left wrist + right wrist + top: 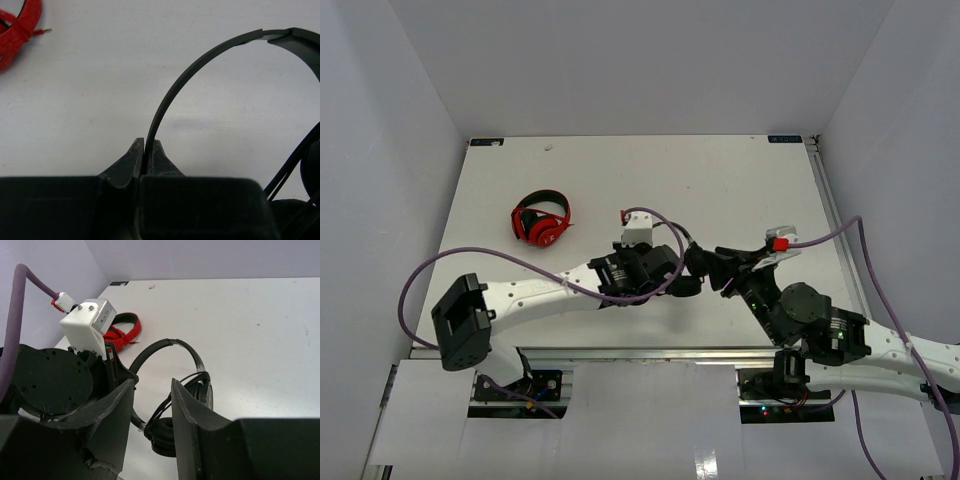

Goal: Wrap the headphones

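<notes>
Centrally on the table [720,180], toward its near side, between the two arms: headphones [170,342]; left gripper [145,152] pinched tight on the thin headband [190,75], jaws closed against either face of the band, arc rising from the grip and curving over to the right in the left wrist view; right gripper [153,384] partly open, clasping nothing, poised just above an earcup [162,437]; cable [187,381] in several dark strands by the earcups, seen through the gap beside the parted fingers [182,410]; contact there impossible to tell; red headphones [541,220] flat on the table, well apart, far-left of both grippers.
</notes>
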